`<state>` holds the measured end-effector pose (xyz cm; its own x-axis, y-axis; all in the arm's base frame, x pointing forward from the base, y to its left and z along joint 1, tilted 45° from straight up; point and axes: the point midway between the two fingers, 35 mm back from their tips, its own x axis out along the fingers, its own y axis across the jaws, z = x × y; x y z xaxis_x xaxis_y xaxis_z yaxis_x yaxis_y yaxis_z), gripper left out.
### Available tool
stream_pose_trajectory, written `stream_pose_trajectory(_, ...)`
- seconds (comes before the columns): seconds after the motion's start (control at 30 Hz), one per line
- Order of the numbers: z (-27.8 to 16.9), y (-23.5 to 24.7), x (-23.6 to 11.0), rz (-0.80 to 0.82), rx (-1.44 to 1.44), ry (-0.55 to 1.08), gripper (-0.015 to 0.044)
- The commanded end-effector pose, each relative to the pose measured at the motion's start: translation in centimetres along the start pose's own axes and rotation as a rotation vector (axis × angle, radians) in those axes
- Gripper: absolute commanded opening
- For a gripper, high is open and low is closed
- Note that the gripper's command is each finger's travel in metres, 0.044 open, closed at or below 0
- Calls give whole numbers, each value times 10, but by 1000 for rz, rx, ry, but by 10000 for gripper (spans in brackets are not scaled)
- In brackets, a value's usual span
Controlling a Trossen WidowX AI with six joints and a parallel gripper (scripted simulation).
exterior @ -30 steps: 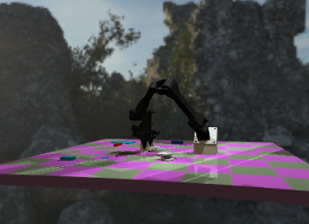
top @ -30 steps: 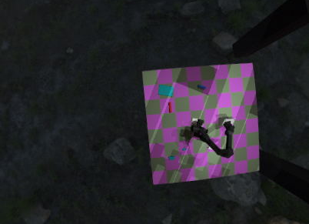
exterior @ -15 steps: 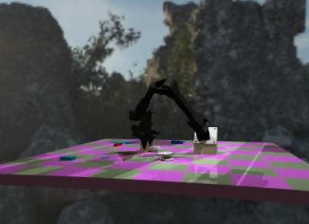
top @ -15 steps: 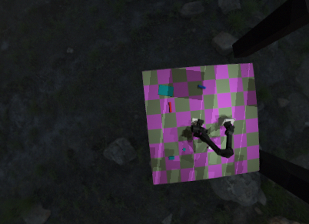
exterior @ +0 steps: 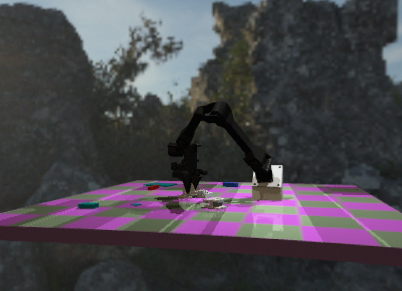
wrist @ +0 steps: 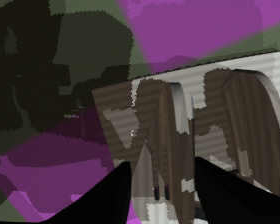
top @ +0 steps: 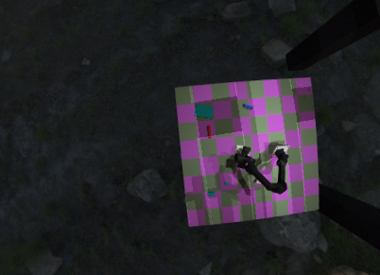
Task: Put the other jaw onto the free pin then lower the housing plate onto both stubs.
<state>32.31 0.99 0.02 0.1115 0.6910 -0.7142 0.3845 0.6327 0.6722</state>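
My gripper point(top: 242, 156) point(exterior: 192, 189) point(wrist: 161, 167) points down over the pale ribbed base point(top: 239, 147) point(wrist: 277, 63). Its fingers are shut on a jaw point(wrist: 176, 150), a long, narrow, shaded piece between the fingertips in the wrist view. The other jaw point(wrist: 253, 107) stands over the base to the right of it, curved at its upper end. The pins and gear teeth cannot be made out; the fingers and shadow cover that part. A pale low piece point(exterior: 214, 203), perhaps the housing plate, lies on the table apart from the gripper.
The arm's white mount point(exterior: 275, 174) stands to the right. A teal slab point(top: 204, 111), a red bar point(top: 209, 131) point(exterior: 153, 187) and a blue bar point(top: 248, 106) point(exterior: 230, 184) lie farther off. A teal block point(top: 211, 194) point(exterior: 88, 205) and a smaller teal piece point(top: 226, 183) point(exterior: 136, 204) lie left.
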Motion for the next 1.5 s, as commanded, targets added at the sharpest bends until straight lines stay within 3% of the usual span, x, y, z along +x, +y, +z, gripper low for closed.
stream_pose_trajectory(0.0,-1,1,-3,4,-1,4,134)
stream_pose_trajectory(1.47,-1,1,4,4,-1,4,134)
